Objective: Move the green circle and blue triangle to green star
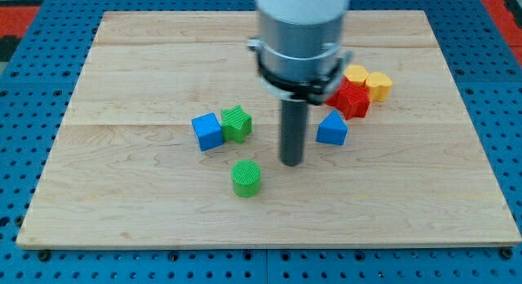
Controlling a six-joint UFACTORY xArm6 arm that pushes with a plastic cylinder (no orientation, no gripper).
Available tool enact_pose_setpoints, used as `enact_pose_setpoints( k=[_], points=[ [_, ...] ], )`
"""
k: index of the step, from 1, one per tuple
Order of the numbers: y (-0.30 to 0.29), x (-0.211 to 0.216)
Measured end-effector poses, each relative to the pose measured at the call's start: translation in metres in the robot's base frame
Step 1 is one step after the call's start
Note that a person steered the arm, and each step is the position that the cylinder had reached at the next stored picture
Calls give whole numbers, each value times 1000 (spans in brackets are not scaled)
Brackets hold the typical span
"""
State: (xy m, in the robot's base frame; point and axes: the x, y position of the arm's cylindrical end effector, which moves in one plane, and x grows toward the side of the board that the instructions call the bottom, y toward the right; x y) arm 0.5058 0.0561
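The green circle point(246, 177) lies on the wooden board, below the middle. The green star point(236, 123) sits above it and a little to the left, touching a blue cube point(207, 130) on its left. The blue triangle point(331, 129) lies to the right of the rod. My tip point(292, 162) rests on the board between the green circle and the blue triangle, to the right of and slightly above the circle, apart from both.
A red block point(351, 99) sits above and right of the blue triangle, with two yellow blocks point(356, 74) point(378, 86) touching it at its top right. The board's wooden edge point(269, 240) runs along the view's bottom; blue pegboard surrounds it.
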Motion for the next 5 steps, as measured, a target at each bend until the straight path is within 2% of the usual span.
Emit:
enact_pose_setpoints(
  k=[1,2,3,5],
  points=[
    [101,-10],
    [82,-36],
    [22,-36],
    [32,-51]
  ],
)
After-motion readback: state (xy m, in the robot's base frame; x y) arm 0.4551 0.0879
